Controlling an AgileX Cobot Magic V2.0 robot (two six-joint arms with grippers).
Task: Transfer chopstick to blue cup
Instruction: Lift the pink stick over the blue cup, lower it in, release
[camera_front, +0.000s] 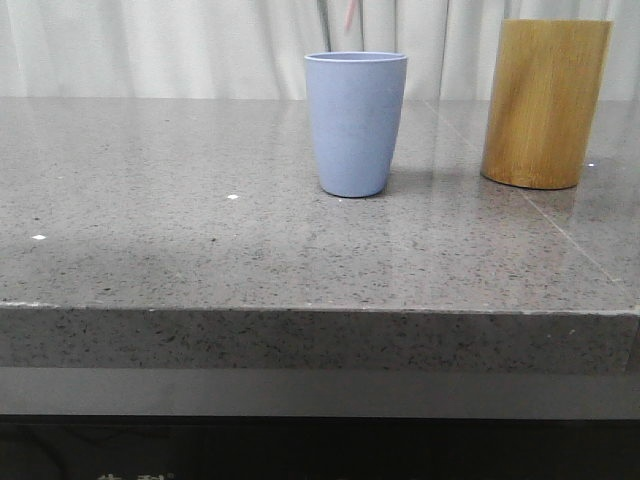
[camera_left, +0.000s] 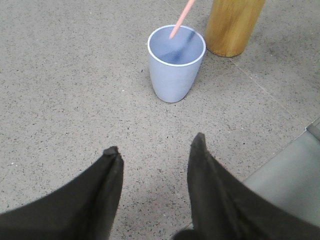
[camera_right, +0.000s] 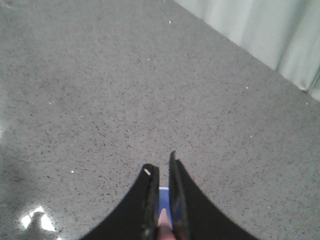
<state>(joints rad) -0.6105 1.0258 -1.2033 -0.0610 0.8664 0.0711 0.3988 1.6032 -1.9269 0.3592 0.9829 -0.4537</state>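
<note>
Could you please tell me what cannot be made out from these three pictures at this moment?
- Front view: thin pale pink chopstick, cut off by the top edge; its lower end shows just above the matte light blue tumbler.
- Left wrist view: the chopstick's upper end.
- Right wrist view: black right pincer fingers hide most of the chopstick.
- Tall yellow-brown bamboo cylinder: contents unseen.

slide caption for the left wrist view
Open left tool faces blue cup as a pink chopstick nears it.

Soft even daylight, pale glare patch on countertop (camera_right: 37, 220) lower left of right wrist view, faint shadows, mild blur throughout
</note>
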